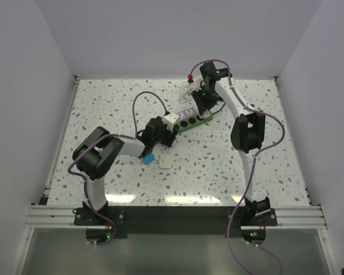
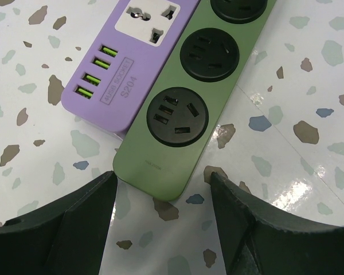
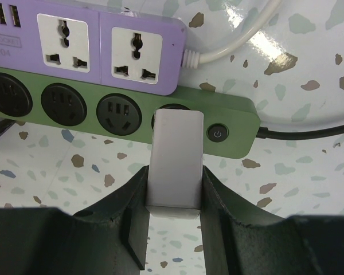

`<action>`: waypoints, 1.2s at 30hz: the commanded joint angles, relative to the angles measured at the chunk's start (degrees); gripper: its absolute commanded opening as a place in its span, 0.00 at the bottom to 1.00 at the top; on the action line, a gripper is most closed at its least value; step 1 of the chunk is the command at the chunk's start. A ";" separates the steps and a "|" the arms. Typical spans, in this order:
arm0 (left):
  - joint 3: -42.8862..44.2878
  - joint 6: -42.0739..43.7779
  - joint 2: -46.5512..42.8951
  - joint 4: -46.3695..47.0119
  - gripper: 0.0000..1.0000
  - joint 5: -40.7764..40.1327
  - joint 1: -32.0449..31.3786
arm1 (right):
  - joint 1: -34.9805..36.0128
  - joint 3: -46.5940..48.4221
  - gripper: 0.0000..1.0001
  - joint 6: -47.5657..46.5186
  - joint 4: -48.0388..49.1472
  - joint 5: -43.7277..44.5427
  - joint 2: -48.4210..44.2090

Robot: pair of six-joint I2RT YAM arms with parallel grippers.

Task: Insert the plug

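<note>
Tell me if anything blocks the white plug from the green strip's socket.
Nothing visible does. The white plug, shut in the right gripper, covers the socket beside the power button on the green strip; no object lies between them.

The right gripper [image 3: 174,177] is clamping a white rectangular plastic plug [image 3: 175,152] between its black fingers. The plug is covering the round socket just beside the power button [image 3: 217,134] of a long green plastic power strip [image 3: 238,117]. A purple power strip [image 3: 171,54] is lying against the green one's far side, its white cable [image 3: 235,48] curving away over the speckled white tabletop [image 3: 309,189].
</note>
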 commanded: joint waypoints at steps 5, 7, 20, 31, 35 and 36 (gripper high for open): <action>1.90 1.03 0.04 -0.22 0.71 -0.92 -0.20 | 0.48 -1.34 0.00 0.31 -0.35 -2.00 -4.47; 2.07 1.03 0.13 -0.31 0.71 -0.92 -0.29 | 0.57 -1.87 0.00 0.31 -0.09 -2.18 -4.91; 1.90 1.03 -0.05 -0.40 0.70 -1.10 -0.29 | 0.83 -2.31 0.00 0.93 1.76 -1.48 -6.32; 1.90 1.12 -0.14 -0.58 0.70 -1.01 -0.29 | 0.66 1.12 0.00 0.58 -0.09 -0.34 -3.59; 1.72 1.12 -0.22 -0.66 0.70 -1.10 -0.29 | 0.66 1.82 0.00 0.58 -0.35 -0.51 -2.63; 1.81 1.20 -0.22 -0.66 0.70 -1.10 -0.29 | 0.74 1.91 0.00 0.49 -0.53 -0.42 -2.36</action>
